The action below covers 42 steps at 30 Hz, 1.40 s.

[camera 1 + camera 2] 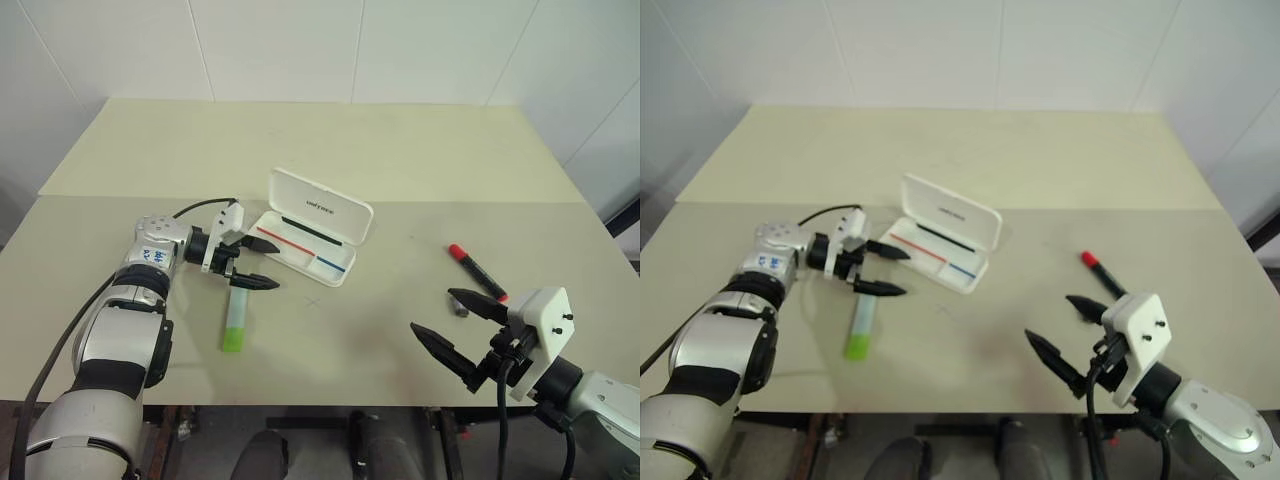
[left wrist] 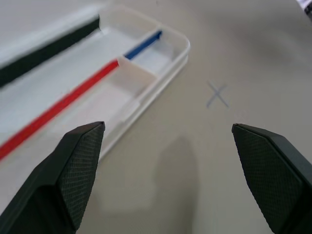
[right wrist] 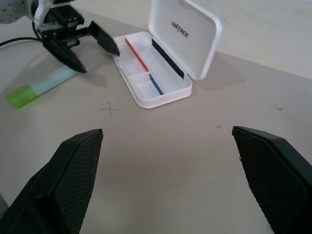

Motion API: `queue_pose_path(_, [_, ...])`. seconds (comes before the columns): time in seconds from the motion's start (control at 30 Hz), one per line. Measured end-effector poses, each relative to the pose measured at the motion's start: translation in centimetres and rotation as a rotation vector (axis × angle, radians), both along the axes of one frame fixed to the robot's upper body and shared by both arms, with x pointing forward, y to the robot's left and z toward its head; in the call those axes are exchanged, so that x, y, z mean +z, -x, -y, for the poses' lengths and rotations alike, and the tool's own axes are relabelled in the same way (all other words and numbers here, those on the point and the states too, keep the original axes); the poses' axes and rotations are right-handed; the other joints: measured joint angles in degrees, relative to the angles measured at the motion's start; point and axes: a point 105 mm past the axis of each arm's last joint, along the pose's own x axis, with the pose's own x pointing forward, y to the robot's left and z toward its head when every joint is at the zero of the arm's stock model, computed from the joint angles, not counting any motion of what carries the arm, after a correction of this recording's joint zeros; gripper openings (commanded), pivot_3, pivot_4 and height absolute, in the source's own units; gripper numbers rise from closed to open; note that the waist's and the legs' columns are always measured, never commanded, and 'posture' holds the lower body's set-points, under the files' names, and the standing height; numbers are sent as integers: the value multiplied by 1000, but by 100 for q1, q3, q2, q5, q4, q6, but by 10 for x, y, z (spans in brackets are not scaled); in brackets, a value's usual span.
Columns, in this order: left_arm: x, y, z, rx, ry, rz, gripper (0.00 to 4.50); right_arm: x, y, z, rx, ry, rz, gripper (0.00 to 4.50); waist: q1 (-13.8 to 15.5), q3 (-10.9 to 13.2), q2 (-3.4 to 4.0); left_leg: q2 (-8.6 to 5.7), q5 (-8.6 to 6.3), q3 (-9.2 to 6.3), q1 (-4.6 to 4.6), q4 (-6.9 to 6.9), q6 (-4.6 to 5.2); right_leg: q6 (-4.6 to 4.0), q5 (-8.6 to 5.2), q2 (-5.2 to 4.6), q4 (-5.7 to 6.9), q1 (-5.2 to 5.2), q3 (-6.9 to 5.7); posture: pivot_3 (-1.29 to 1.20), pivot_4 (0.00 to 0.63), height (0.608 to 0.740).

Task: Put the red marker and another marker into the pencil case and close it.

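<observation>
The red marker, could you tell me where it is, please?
The red marker lies on the table's right side, right of the open pencil case.

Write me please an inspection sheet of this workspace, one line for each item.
Surface: beige table, small pencilled cross near the middle.
Job's things: white pencil case open, lid raised, nothing inside; green highlighter lying flat on the table left of the case; red marker lying flat to the right.
Clutter: small grey lump beside the red marker.
Grippers: left gripper open, above the highlighter's pale end, holding nothing; right gripper open, holding nothing, near the red marker.
Cables: black cable on the left arm.
Surroundings: white wall behind the table.
</observation>
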Motion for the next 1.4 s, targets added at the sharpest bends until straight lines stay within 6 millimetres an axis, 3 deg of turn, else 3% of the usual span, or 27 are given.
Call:
queue_pose_path(0.33, [1,-2,2,-33,-104,16,4459,1,-1,1,-22,11,15,4500,0,0,0,0,0,0,4,-2,0,-1,-1,0,-6,25,0,0,150,740])
queue_pose_path(0.57, [-11,-5,4,-7,-178,16,4459,3,-2,1,-28,15,26,4500,-8,0,0,2,0,1,15,-3,1,-2,-2,0,-33,50,-1,0,150,740])
queue_pose_path(1.23, [-14,-12,10,30,-184,59,4459,9,-5,0,-22,25,56,4500,2,0,0,5,0,4,69,-5,2,-23,-8,-1,-54,93,-1,0,150,740])
queue_pose_path(1.4, [-8,-16,19,66,-99,33,4459,10,-6,0,-21,26,60,4500,7,1,-1,5,0,3,63,-5,2,-22,-8,-1,-65,92,-2,0,150,740])
